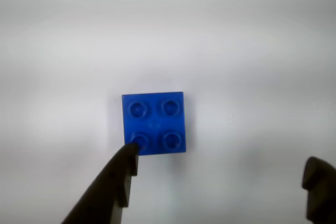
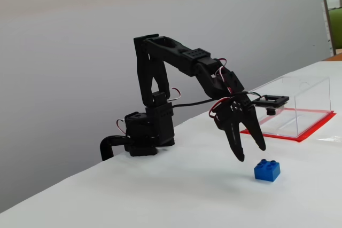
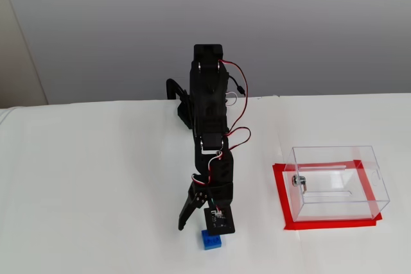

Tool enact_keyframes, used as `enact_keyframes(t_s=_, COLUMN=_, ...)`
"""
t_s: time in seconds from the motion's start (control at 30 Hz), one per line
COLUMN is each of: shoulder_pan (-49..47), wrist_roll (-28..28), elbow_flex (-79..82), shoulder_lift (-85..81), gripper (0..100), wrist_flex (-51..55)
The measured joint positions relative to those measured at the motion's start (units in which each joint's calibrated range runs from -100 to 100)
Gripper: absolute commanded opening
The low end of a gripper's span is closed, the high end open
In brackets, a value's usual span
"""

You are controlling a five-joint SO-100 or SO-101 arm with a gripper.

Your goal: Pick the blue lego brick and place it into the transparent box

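The blue lego brick [image 1: 154, 123] lies studs up on the white table; it also shows in both fixed views [image 2: 266, 170] [image 3: 211, 240]. My gripper [image 1: 220, 169] is open and empty, hovering above the brick, its left fingertip [image 1: 127, 157] over the brick's near left corner in the wrist view. In a fixed view the gripper [image 2: 250, 152] hangs just left of and above the brick. The transparent box [image 3: 338, 182] with a silver lock [image 3: 298, 181] stands on a red sheet to the right, also seen in a fixed view [image 2: 295, 107].
The arm's base [image 2: 148, 132] sits at the table's far edge against a grey wall. The white table [image 3: 90, 178] spreads to the left of the arm in a fixed view.
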Motion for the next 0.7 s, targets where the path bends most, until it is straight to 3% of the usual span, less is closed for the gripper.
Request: enact_keyframes(t_s=0.7, shoulder_pan=-3.6, wrist_roll=-0.1, elbow_flex=-6.0, shoulder_lift=7.7, gripper=34, wrist_flex=0.0)
